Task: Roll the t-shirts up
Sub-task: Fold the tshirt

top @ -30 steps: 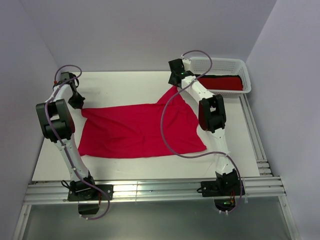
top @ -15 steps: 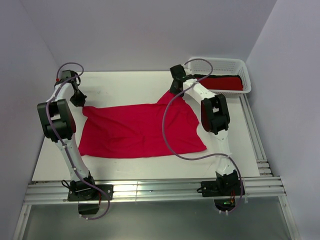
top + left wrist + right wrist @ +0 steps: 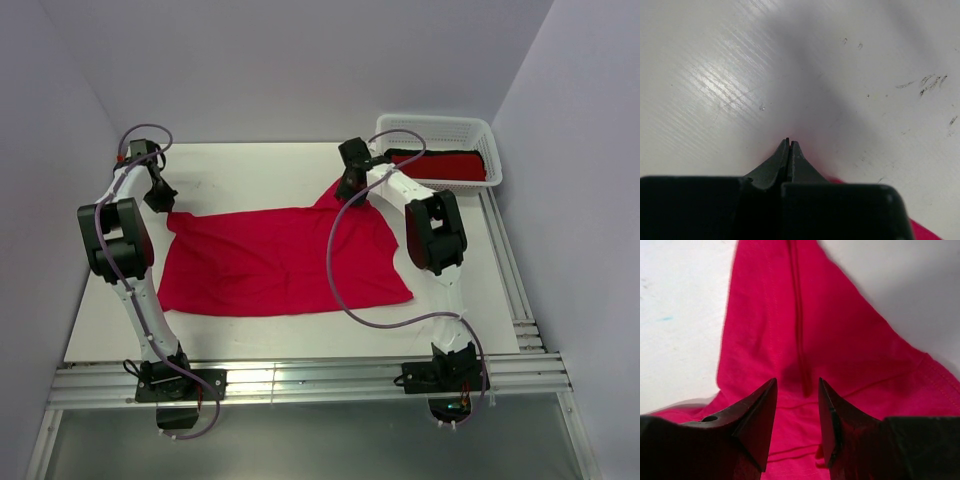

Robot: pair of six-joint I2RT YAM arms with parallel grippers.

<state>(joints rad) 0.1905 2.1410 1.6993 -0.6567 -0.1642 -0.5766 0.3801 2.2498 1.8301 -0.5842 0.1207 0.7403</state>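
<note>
From the top camera, finds the crimson t-shirt (image 3: 280, 262) spread flat on the table (image 3: 260, 170), long axis running from one gripper across to the other. Places the left gripper (image 3: 162, 200) at the shirt's far corner on its own side, with the cloth stretching away to its right and back toward the bases. Places the right gripper (image 3: 348, 192) over the far edge at the opposite end, with the body of the shirt to its left and behind it. Notes a basket (image 3: 432, 121) just to the right of that gripper, holding a deeper red roll (image 3: 450, 167). From the left wrist camera, records jaws pressed fully together, tips over bare table, a sliver of crimson under the finger roots; cannot tell whether any cloth is nipped. From the right wrist camera, records jaws standing partly apart with nothing clamped, and the sleeve (image 3: 805, 315) running straight ahead out of the gap. Judges each arm nearest its own end of the garment. Expects the coming move to depend on working both ends along that long axis.
</note>
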